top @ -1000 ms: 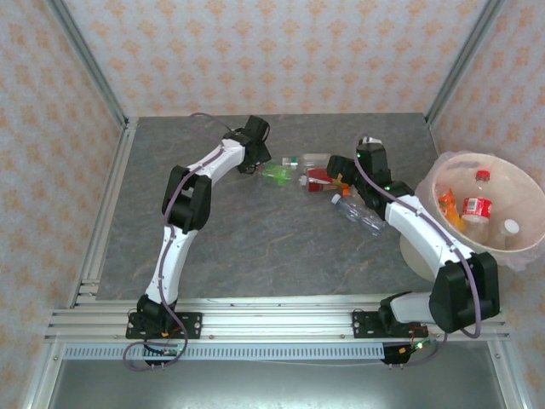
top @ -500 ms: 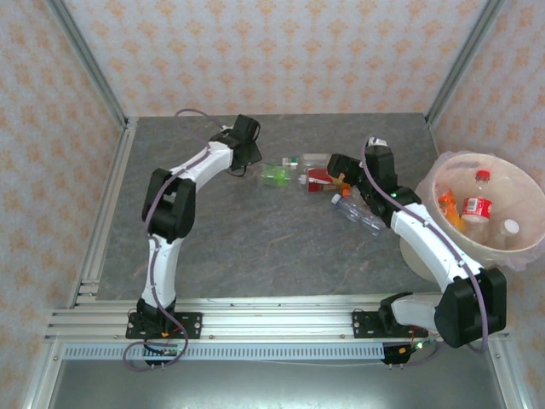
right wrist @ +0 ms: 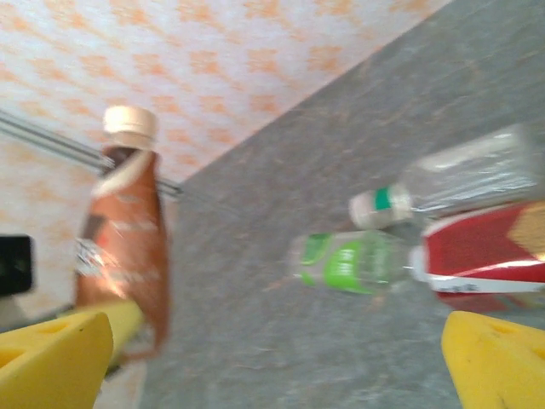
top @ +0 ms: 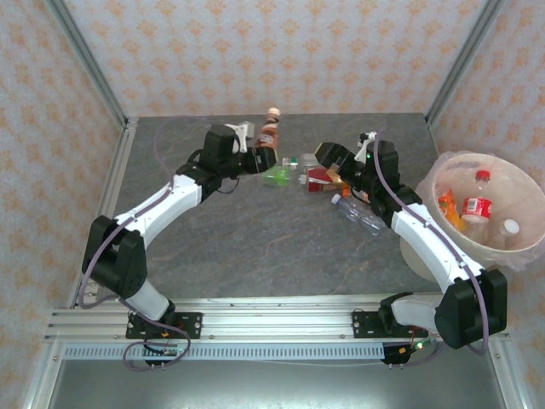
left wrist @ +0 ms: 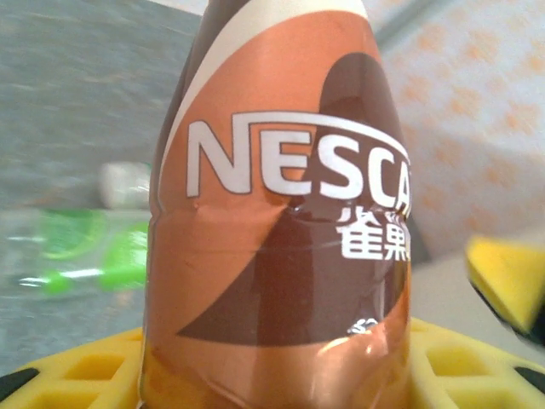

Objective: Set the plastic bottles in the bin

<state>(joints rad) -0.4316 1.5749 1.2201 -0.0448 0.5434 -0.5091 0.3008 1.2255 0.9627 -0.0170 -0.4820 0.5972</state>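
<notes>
Left fingers [left wrist: 68, 375] pinch the brown bottle [left wrist: 272, 213] cap-up, well apart from the bin [top: 434, 176], right fingers [right wrist: 51, 354] gaping wide, nearer it

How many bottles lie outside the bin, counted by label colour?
Brown: 1, the brown bottle, held in the left gripper
Green: 1, the green-label bottle
Red: 1, the red-label bottle
Clear, no coloured label: 2, the capped clear bottle and the long clear bottle
Total: 5 that can be made out
</notes>
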